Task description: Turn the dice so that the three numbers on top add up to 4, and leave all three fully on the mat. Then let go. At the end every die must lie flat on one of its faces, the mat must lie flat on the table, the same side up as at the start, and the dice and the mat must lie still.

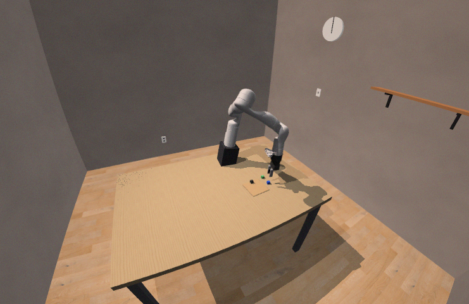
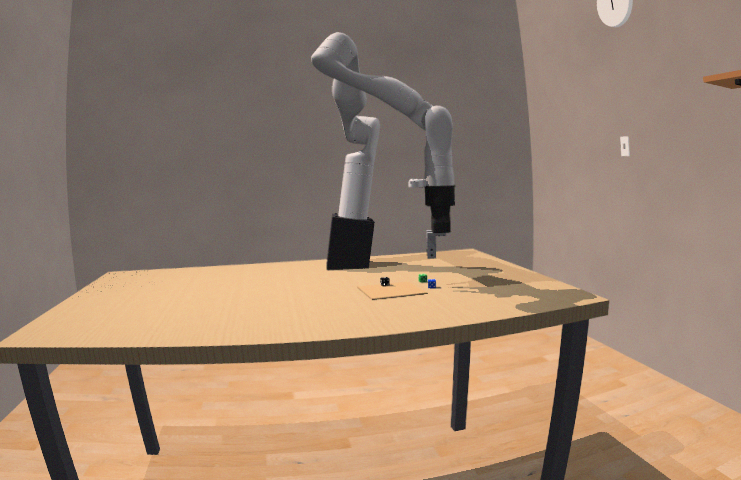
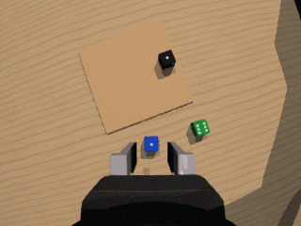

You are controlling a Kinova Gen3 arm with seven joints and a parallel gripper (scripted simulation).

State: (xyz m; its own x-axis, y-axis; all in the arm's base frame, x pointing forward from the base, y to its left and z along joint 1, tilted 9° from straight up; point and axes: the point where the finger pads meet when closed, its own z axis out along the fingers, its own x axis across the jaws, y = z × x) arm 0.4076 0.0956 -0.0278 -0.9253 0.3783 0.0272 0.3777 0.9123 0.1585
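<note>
A tan square mat (image 1: 256, 189) (image 2: 393, 291) (image 3: 126, 88) lies flat on the table. A black die (image 1: 251, 181) (image 2: 384, 280) (image 3: 167, 59) sits on the mat near one edge, one pip up. A blue die (image 1: 268, 182) (image 2: 431, 283) (image 3: 150, 143) lies on the bare table just off the mat's edge, one pip up. A green die (image 1: 262, 177) (image 2: 422, 277) (image 3: 201, 128) lies on the table clear of the mat, several pips up. My gripper (image 1: 270, 174) (image 2: 431, 254) (image 3: 151, 152) points straight down well above the blue die, fingers partly open and empty.
The arm's black base (image 1: 227, 153) (image 2: 349, 242) stands on the table behind the mat. The arm's shadow falls to the right of the dice. The table's straight front edge is near on the left.
</note>
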